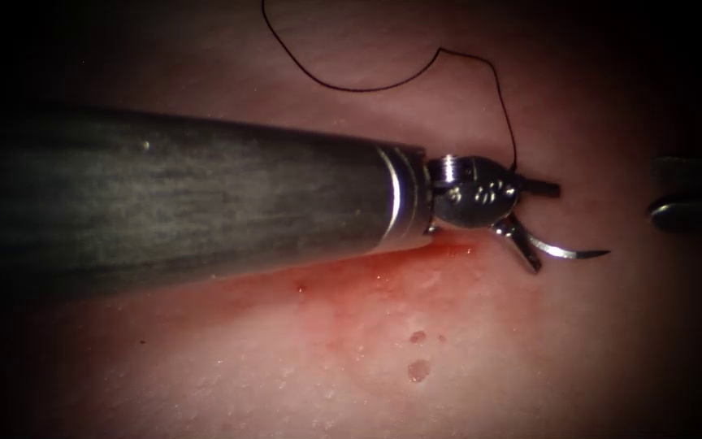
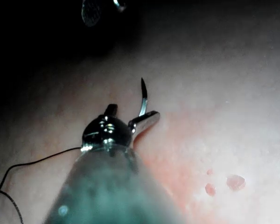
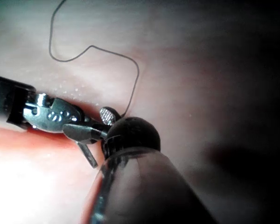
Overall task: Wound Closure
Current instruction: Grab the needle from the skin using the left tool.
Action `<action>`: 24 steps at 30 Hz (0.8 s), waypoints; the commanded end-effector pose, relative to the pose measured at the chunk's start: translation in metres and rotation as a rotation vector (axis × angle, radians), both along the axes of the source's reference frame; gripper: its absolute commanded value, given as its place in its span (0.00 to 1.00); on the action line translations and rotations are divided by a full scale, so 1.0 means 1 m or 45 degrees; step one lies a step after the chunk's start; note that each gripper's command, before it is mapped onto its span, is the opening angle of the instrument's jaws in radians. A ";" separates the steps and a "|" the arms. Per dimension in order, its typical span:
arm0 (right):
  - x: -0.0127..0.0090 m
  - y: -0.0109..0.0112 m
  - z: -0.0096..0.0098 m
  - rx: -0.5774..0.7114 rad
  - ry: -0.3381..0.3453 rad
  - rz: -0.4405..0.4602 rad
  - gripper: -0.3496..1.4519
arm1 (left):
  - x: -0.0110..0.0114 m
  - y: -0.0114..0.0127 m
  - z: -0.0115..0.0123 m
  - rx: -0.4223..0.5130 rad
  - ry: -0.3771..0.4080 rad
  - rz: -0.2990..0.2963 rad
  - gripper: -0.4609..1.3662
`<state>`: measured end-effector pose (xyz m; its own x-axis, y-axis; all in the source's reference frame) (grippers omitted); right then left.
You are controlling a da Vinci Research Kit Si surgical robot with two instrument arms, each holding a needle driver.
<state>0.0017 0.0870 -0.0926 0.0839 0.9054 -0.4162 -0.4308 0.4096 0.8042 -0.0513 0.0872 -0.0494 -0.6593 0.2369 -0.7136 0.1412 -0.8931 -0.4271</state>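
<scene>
**Position.** In the endoscope view the left tool (image 1: 548,228) enters from 9 o'clock, with its thick shaft lying nearly level across the tissue (image 1: 205,382). Its wrist is straight. One jaw points to 3 o'clock and the other to about 5 o'clock, so the jaws stand apart.

**Needle.** The needle (image 1: 566,250) shows at the lower jaw and curves away to 3 o'clock. Its sharp tip is free above the tissue and turned towards the right tool (image 1: 688,203). The visible part runs roughly from 9 to 3 o'clock. The rear part is hidden behind the jaw and wrist. I cannot tell whether the jaw bears on the needle, or whether any of the needle sits in the tissue. With the jaws spread, a firm grip is judged unlikely.

**Thread.** The thread (image 1: 383,88) rises from the wrist towards 12 o'clock, then bends over to 10 o'clock and runs off the picture. It is slack, and neither tool holds it.

**Right tool.** It stands at 3 o'clock from the needle tip and apart from it. I cannot tell what it holds.

**Nearer arm.** The left tool is beside the needle and the right tool is the farther one.

**Surface.** Red fluid (image 1: 383,284) lies at 6 o'clock of the shaft. The cut itself cannot be picked out.
</scene>
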 end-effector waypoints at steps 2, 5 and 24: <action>-0.0001 0.0000 0.0000 0.000 0.006 -0.003 0.81 | -0.0003 -0.0002 0.0002 0.007 0.019 0.019 0.37; -0.0002 0.0000 -0.0001 0.001 0.007 -0.005 0.80 | -0.0008 -0.0008 0.0007 0.016 0.059 0.052 0.37; -0.0002 0.0002 -0.0003 0.006 0.007 -0.003 0.79 | -0.0017 -0.0033 0.0028 0.030 0.179 0.146 0.34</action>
